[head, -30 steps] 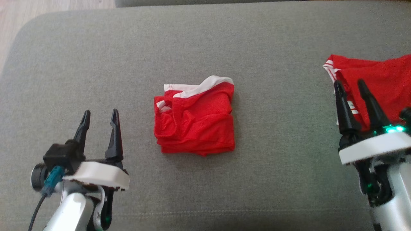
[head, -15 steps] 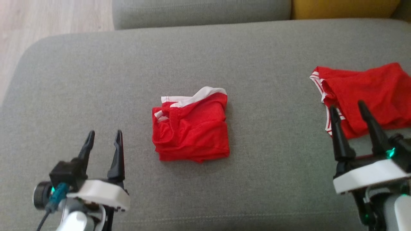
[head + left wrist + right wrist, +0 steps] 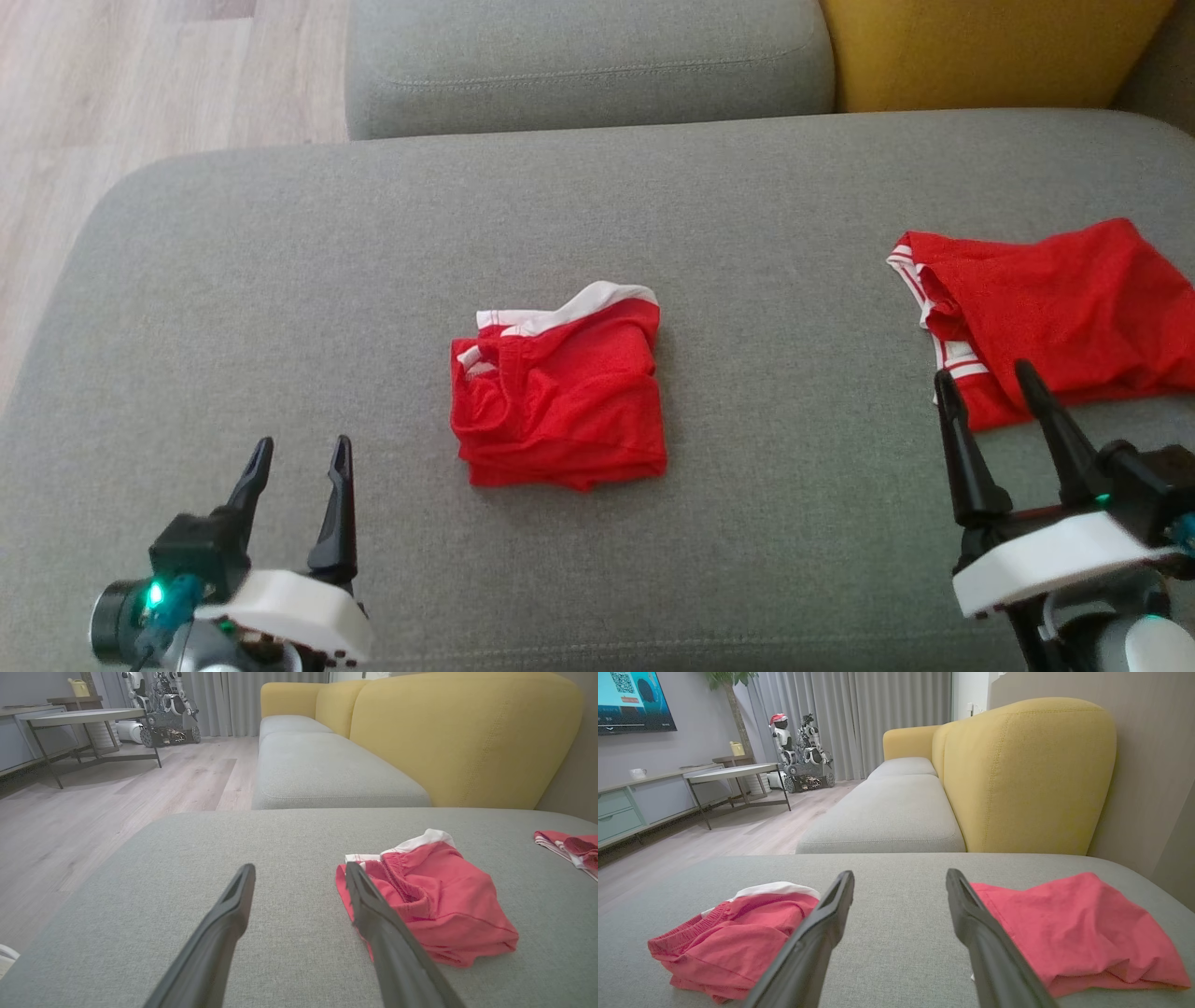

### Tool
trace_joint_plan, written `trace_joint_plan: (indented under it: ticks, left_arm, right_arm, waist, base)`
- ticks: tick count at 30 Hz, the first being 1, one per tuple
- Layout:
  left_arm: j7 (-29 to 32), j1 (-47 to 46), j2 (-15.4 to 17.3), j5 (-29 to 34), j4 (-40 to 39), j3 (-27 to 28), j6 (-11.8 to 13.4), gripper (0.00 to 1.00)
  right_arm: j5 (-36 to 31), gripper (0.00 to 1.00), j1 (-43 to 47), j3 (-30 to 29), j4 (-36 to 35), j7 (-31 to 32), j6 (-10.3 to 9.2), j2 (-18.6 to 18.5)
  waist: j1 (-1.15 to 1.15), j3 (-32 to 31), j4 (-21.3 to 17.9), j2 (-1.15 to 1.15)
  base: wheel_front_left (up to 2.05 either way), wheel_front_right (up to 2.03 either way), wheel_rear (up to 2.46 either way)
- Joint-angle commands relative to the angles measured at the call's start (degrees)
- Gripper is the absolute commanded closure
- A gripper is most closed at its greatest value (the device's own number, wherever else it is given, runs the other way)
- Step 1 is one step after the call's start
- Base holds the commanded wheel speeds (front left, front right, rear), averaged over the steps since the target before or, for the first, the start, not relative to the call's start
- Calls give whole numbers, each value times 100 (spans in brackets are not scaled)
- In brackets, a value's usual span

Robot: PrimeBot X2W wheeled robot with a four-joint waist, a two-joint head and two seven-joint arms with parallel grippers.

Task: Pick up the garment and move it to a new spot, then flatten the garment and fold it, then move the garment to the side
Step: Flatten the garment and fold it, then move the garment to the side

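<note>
Two red garments with white trim lie on the grey sofa seat (image 3: 280, 280): the folded garment (image 3: 560, 397) at the seat's middle, the second garment (image 3: 1036, 308) looser toward its right end. Two tools hover over the seat's near edge, the left tool (image 3: 303, 443) at the left corner and the right tool (image 3: 985, 373) close by the second garment, each spread wide and gripping nothing. Beyond the seat's far edge sit one more grey cushion (image 3: 588, 56), one yellow backrest (image 3: 990, 47), pale wooden floor (image 3: 112, 93), one table (image 3: 733, 771) and another robot (image 3: 803, 765) by grey curtains (image 3: 878, 718).
</note>
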Motion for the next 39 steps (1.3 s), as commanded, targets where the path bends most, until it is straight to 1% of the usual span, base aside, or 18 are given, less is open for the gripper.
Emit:
trace_joint_plan:
  ticks: [1,5,16,33,39]
  left_arm:
    - [32,-212,150,33,-243,223,72,0]
    - [101,-172,186,39,-366,228,134,0]
    - [150,-166,230,11,-476,242,190,0]
    - [146,-194,239,-23,-510,208,213,0]
    - [141,-304,227,-9,-547,173,199,0]
  right_arm:
    - [-67,0,-124,98,-189,10,-4,-35]
    - [-114,0,-79,78,-199,37,-4,-13]
    - [-80,0,-114,45,-205,44,-4,19]
    - [-67,0,-113,-31,-178,79,-4,74]
    - [-54,0,-156,-116,-129,95,-4,91]
  waist:
    - [0,-20,-10,0]
    - [0,-42,-24,0]
    - [0,-19,-15,0]
    - [0,-1,27,0]
    - [0,125,139,0]
  base:
    - [0,0,0]
    - [0,0,0]
    - [0,0,0]
    - [0,0,0]
    - [0,0,0]
